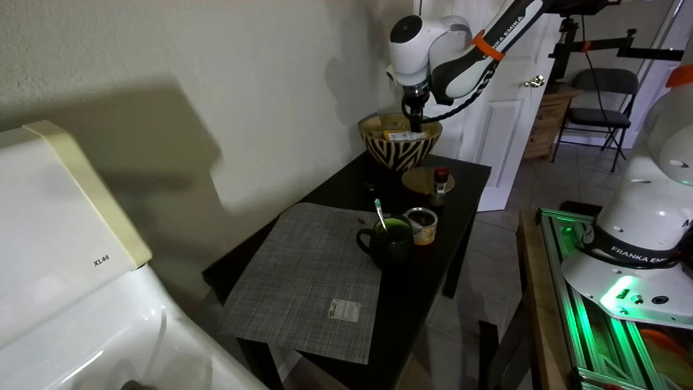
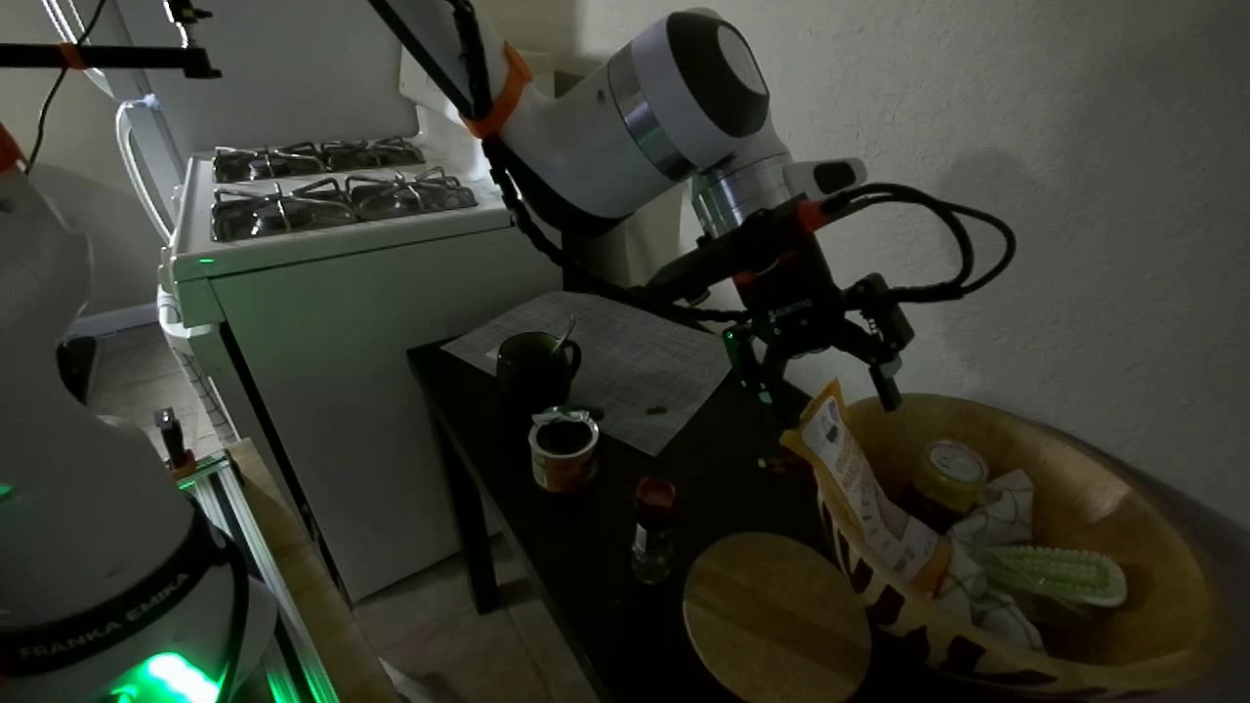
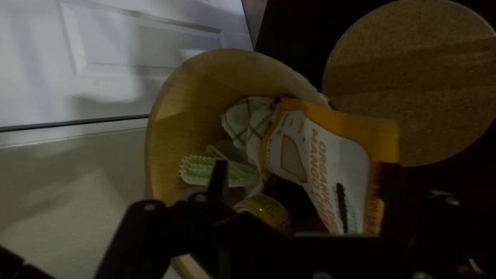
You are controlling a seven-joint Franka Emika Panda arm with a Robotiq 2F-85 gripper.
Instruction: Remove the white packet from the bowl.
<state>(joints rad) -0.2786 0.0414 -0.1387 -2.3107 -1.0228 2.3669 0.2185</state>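
Wrist view: white packet [image 3: 345, 155] leans in bowl [image 3: 217, 73], top end past the rim. Gripper [image 2: 830, 398] has fingers apart near that end, contact unclear. Likely step: grasping. Best centre on top edge, close firmly, lift straight up without dragging cloth [image 3: 248, 120].

White packet [image 3: 329, 159]: "ORGANIC MANGO" | arm [image 1: 466, 75]: "FRANKA EMIKA" | robot base [image 2: 107, 596]: "FRANKA EMIKA" | stove panel [image 1: 59, 233]: "XL44"

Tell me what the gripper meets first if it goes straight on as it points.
Most likely the packet: its upper end, sticking out of the bowl, lies in line with the open gripper, though depth is hard to judge.
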